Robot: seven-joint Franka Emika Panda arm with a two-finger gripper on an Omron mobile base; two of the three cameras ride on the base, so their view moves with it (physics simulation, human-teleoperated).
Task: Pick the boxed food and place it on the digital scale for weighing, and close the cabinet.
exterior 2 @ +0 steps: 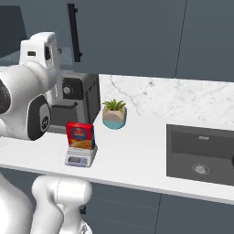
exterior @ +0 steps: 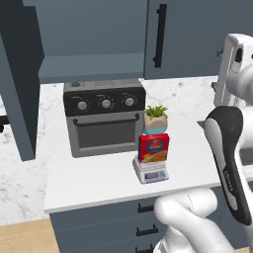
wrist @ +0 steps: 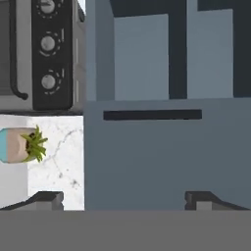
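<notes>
The boxed food (exterior: 153,148) (exterior 2: 80,135), red with a small blue logo, stands upright on the digital scale (exterior: 150,174) (exterior 2: 79,159) on the white counter. The cabinet (exterior: 197,39) above has its left door (exterior: 20,84) swung open and its right door shut, with a black bar handle (exterior: 159,34) (exterior 2: 73,32). My gripper (wrist: 125,202) is open, with nothing between its wide-apart fingertips (wrist: 46,198). It is raised to cabinet height, right of the box. The rolled hand view faces the shut door (wrist: 147,162) and its handle (wrist: 152,114).
A grey toaster oven (exterior: 104,116) (wrist: 44,54) stands at the back of the counter (exterior: 99,183). A potted plant (exterior: 155,121) (exterior 2: 114,114) (wrist: 22,144) sits just behind the scale. A dark sink (exterior 2: 201,155) lies to the right. Drawers with short black handles (exterior: 146,230) run below.
</notes>
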